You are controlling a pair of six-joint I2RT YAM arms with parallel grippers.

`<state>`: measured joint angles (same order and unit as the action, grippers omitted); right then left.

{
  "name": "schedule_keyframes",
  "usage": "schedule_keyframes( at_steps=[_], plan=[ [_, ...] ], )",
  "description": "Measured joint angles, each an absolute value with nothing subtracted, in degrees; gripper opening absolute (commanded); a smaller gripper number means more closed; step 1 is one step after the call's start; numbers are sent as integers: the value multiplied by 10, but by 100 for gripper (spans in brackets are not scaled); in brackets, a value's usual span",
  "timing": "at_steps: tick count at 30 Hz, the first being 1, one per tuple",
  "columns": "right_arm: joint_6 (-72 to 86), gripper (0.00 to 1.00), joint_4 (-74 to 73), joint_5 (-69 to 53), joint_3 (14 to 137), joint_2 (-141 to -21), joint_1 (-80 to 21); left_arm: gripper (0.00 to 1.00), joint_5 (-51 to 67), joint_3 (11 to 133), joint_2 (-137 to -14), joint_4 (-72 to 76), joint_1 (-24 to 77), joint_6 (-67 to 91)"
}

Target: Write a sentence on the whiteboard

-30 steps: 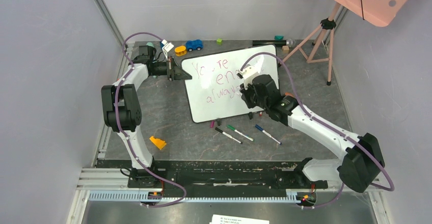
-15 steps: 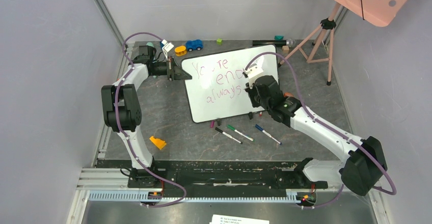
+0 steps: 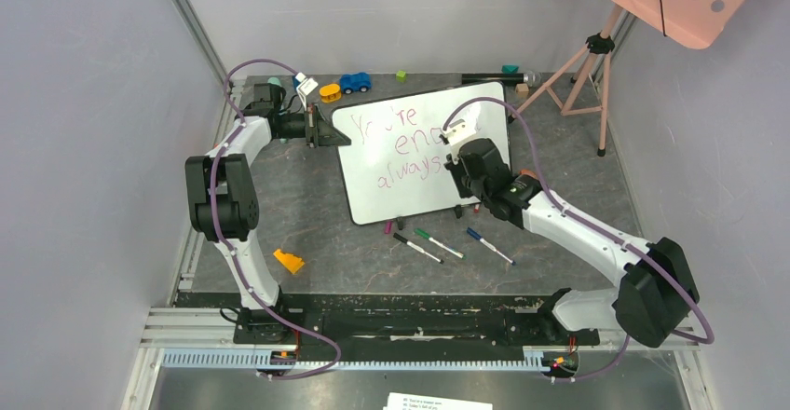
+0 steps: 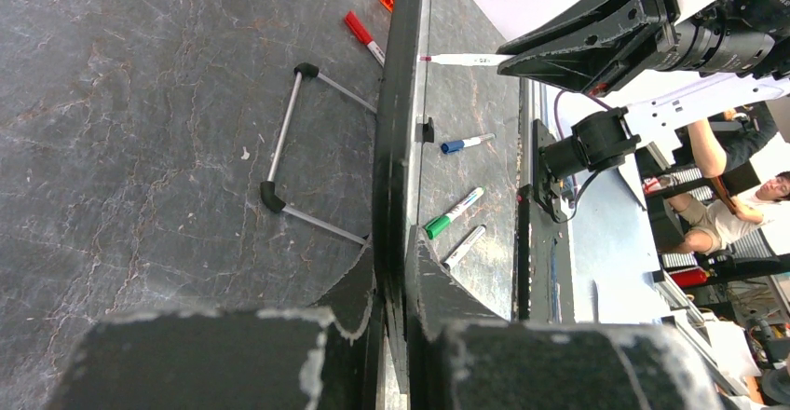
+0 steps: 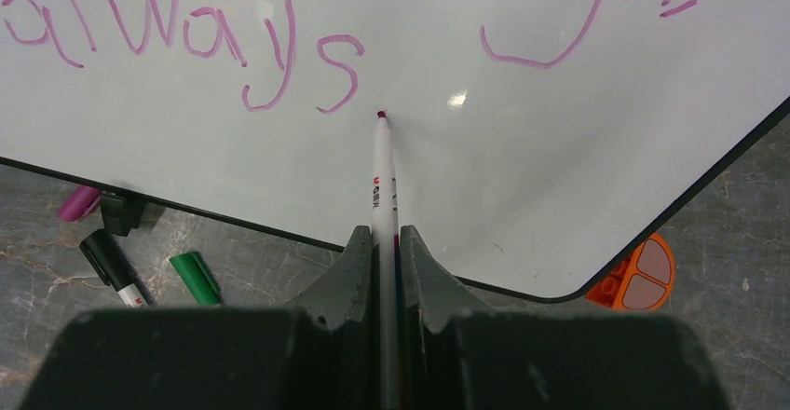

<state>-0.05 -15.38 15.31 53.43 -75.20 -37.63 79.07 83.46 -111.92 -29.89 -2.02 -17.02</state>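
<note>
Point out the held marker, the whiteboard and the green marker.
held marker [image 5: 383, 177]: right wrist view, on its white barrel below the tip.
whiteboard [image 3: 401, 200]: top external view, on the bare lower part of its face.
green marker [image 5: 194, 277]: right wrist view, on its green end.

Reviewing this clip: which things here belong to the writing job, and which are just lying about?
In use: whiteboard, sentence, white-barrelled marker in the right claw, left claw clamping the board's edge.
Lying about: black marker, green marker, blue marker, orange wedge, blue toy car, tripod.
</note>
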Motion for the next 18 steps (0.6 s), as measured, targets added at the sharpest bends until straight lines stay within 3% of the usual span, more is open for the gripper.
schedule_keyframes(
  at_steps=[7,18],
  plan=[
    [-1,0,-149,146,530,-732,-374,2,792,834,-1119,-298,-20,-171],
    [3,0,-110,138,483,-635,-373,42,753,819,-1114,-278,-20,-210]
  ],
)
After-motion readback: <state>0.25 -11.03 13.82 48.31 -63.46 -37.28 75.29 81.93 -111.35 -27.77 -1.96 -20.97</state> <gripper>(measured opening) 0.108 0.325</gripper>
